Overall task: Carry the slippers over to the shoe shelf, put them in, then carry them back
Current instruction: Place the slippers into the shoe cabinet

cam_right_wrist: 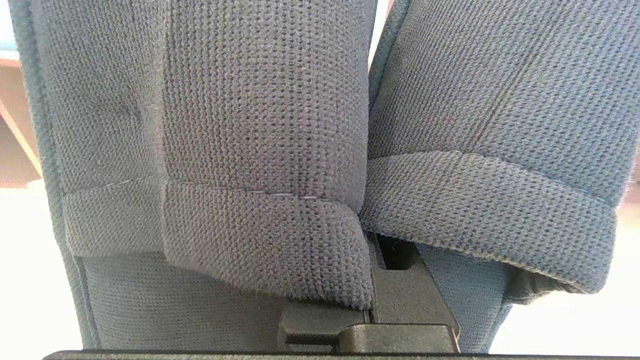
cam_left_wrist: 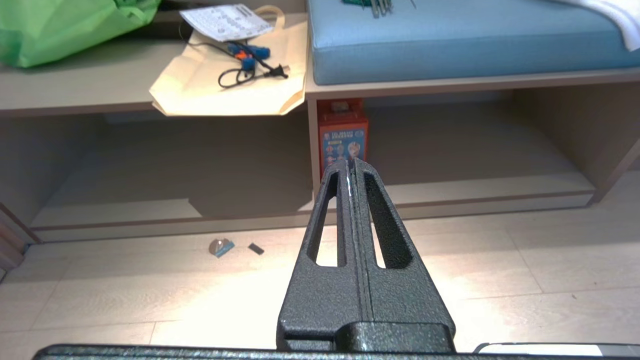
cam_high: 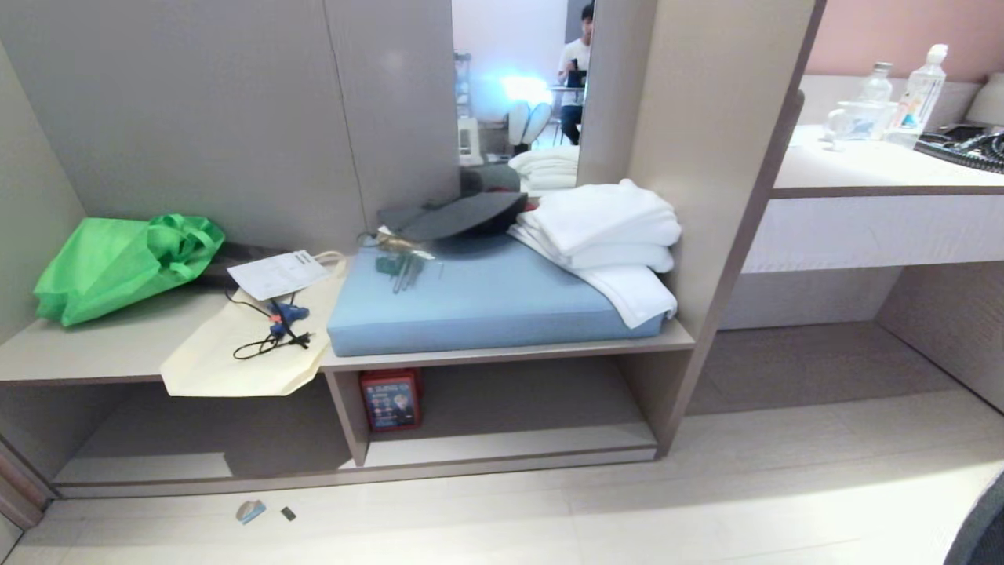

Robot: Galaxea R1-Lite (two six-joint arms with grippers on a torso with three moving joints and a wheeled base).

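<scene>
The slippers (cam_right_wrist: 260, 150) fill the right wrist view as two dark grey knit straps side by side. My right gripper (cam_right_wrist: 372, 300) is shut on them, with only the finger bases showing under the fabric. A dark grey edge (cam_high: 980, 518) shows at the head view's bottom right corner. The shoe shelf (cam_high: 510, 439) is the low open cubby under the blue seat cushion (cam_high: 486, 302), straight ahead across the floor. My left gripper (cam_left_wrist: 352, 162) is shut on nothing, above the floor and pointing steeply down.
A red box (cam_high: 390, 399) stands at the cubby's left end. On the bench lie a green bag (cam_high: 118, 263), a cream tote (cam_high: 251, 345) overhanging the edge, and white towels (cam_high: 604, 235). A desk (cam_high: 878, 165) stands to the right. Two small scraps (cam_high: 251, 512) lie on the floor.
</scene>
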